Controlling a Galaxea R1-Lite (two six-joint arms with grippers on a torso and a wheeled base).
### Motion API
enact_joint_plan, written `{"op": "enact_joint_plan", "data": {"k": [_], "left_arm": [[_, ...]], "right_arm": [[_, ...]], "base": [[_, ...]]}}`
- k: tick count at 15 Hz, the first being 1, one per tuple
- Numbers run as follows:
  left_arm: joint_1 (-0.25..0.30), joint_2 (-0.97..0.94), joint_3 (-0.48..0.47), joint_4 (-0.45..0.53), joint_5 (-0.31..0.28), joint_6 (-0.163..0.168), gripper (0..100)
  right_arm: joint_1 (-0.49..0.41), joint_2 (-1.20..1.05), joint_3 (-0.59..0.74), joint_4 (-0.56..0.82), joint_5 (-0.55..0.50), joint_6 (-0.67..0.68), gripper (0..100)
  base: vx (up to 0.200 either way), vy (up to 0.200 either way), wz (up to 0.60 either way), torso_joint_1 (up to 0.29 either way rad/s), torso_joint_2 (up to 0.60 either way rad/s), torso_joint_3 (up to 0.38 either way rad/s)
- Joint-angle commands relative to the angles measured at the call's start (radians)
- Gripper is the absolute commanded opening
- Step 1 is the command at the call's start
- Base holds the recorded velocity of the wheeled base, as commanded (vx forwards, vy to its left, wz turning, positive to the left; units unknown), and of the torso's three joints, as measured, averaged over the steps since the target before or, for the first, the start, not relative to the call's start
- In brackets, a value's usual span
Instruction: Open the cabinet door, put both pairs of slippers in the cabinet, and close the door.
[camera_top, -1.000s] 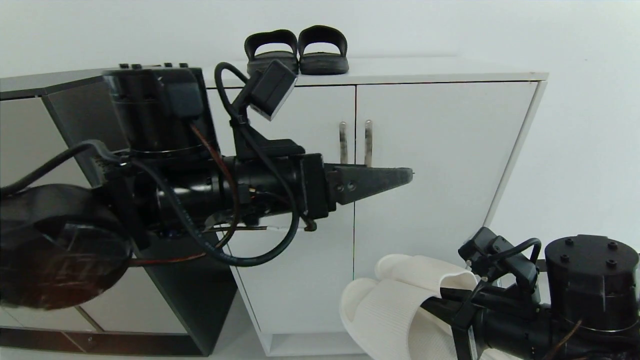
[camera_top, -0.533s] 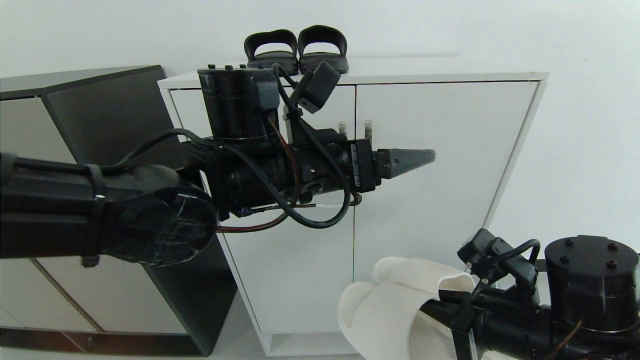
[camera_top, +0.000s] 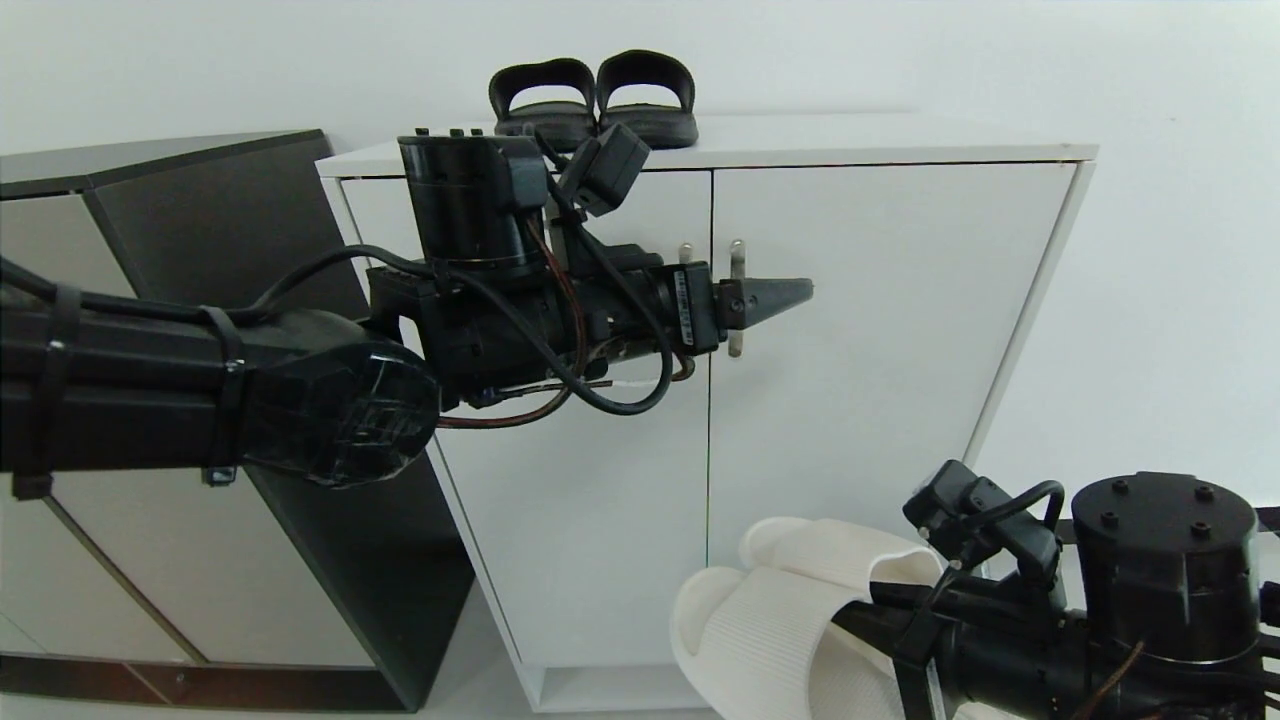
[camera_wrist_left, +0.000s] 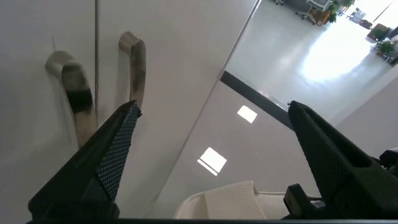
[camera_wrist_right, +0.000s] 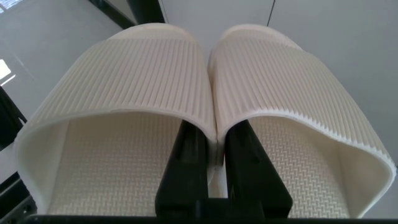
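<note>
Far left, a dark cabinet (camera_top: 190, 190) stands hard against the white cabinet (camera_top: 880, 300), and both white doors are shut. The left arm stretches across the front, with a white label (camera_top: 684, 307) on its wrist whose print is too small to read. The left gripper (camera_top: 795, 292) is spread wide and holds nothing; it's level with the door handles (camera_top: 737, 262), one finger close to a handle. Up top, the black slippers (camera_top: 593, 95) sit side by side, the arm's camera just overlapping their front edge. Low right, the right gripper (camera_wrist_right: 216, 149) is clenched on the white slippers (camera_top: 760, 620), pinching their inner walls together before the right door's foot.
</note>
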Motion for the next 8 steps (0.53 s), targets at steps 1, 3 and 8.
{"op": "enact_joint_plan", "data": {"k": [1, 3, 8], "left_arm": [[0.018, 0.004, -0.013, 0.007, 0.0, -0.001, 100], [0.03, 0.018, -0.019, 0.011, 0.008, -0.001, 100], [0.042, 0.096, -0.097, 0.012, 0.027, -0.001, 100]], "right_arm": [[0.0, 0.006, 0.0, 0.0, 0.0, 0.0, 0], [0.0, 0.006, 0.0, 0.0, 0.0, 0.0, 0], [0.0, 0.006, -0.003, 0.0, 0.0, -0.002, 0]], "base": [[0.0, 0.0, 0.0, 0.0, 0.0, 0.0], [0.0, 0.0, 0.0, 0.0, 0.0, 0.0], [0.0, 0.0, 0.0, 0.0, 0.0, 0.0]]}}
